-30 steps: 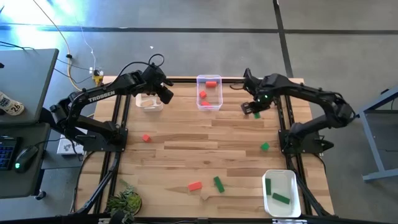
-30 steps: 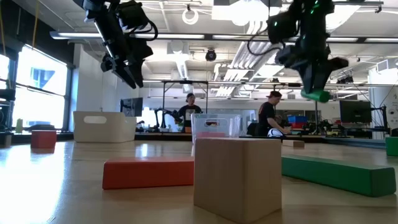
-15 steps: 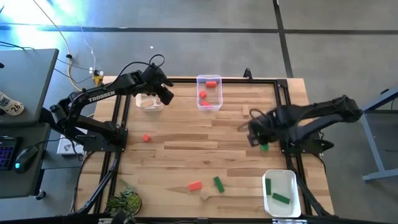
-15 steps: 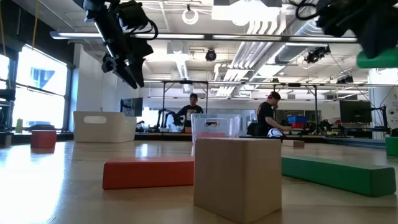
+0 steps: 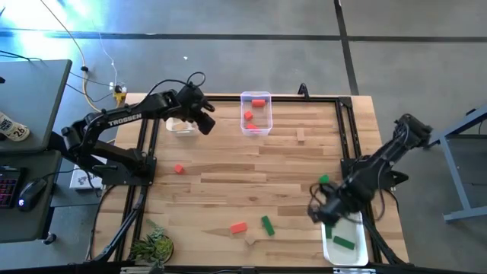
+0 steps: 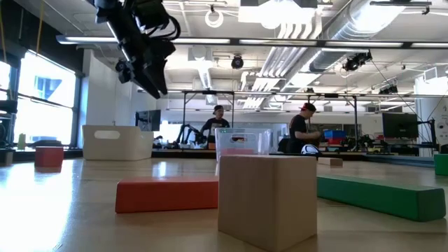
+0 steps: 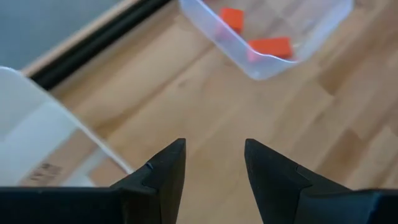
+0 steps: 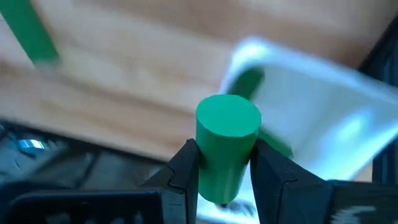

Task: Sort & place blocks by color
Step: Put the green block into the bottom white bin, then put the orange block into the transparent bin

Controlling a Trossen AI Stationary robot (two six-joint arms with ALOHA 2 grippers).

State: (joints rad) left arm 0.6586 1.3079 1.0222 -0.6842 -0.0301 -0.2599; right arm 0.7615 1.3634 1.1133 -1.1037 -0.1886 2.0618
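Right end effector, lower right of high view, pinches a green wooden cylinder block at the white plastic bin holding green bars, likely for drop-off; left end effector hangs parted, empty, upper left.

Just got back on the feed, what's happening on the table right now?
The right gripper holds a green cylinder block and is at the white bin that holds green blocks, at the table's near right corner. The left gripper hovers open and empty between the white bin at the far left and the clear bin of red blocks.
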